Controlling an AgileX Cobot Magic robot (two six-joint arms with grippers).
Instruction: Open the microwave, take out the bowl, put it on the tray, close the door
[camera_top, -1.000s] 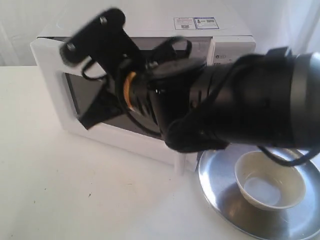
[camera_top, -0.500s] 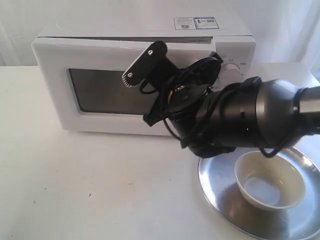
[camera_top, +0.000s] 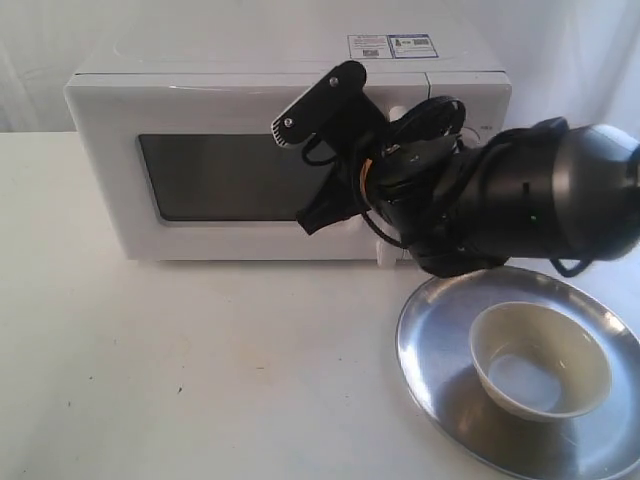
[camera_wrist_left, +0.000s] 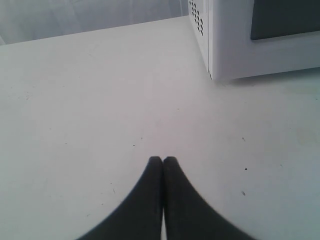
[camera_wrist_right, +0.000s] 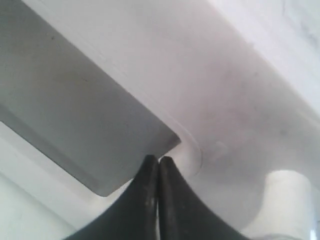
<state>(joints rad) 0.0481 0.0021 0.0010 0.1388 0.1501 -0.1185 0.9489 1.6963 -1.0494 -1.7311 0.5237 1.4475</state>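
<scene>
The white microwave (camera_top: 250, 70) stands at the back with its door (camera_top: 110, 170) flush against the body. My right gripper (camera_top: 305, 225) is shut and empty, its tips against the door by the dark window's corner (camera_wrist_right: 65, 115), as the right wrist view shows (camera_wrist_right: 159, 158). The arm hides most of the bar handle; only its two ends show. The cream bowl (camera_top: 540, 360) sits upright in the steel tray (camera_top: 430, 340) at the front right. My left gripper (camera_wrist_left: 162, 159) is shut and empty over bare table, apart from the microwave's side (camera_wrist_left: 250, 50).
The white table (camera_top: 200, 370) stretches in front and to the left of the microwave. A white curtain hangs behind. The tray's rim lies close below the right arm's bulky body (camera_top: 530, 200).
The door was ajar a second ago and now lies flush with the microwave. My right arm followed it back toward the microwave and to the right. Bowl and tray have stayed put.
</scene>
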